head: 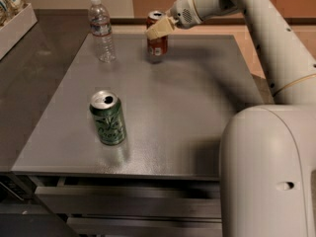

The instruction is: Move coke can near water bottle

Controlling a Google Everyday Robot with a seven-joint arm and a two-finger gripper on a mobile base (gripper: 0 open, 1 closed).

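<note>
camera view: the gripper (154, 32) is seen just to the right of the water bottle (102, 31), brought in from the right on a white arm (256, 28). its cream fingers (162, 27) are pinched on the upper part of the coke can (157, 45), just below the silver top. the coke can is held upright, near the water bottle but apart from it, with a strip of bare counter (197, 107) between them. whether its base is resting on the counter or is lifted just off it cannot be told. the water bottle is stood upright with its cap on. a green can (108, 118) is stood well in front of the water bottle, out of the path.

the carry is judged to be nearly done. only a short approach toward the water bottle and a release appear to be left.

several things could go wrong from here. the water bottle is tall, slim and looks light, so it could be toppled if it is brushed by the coke can or by the finger on its side. the coke can is gripped high, so it could be tipped if it is dragged and its base catches on the counter. if it is released while tilted or above the surface, it could be dropped and rolled away from the water bottle.
</note>
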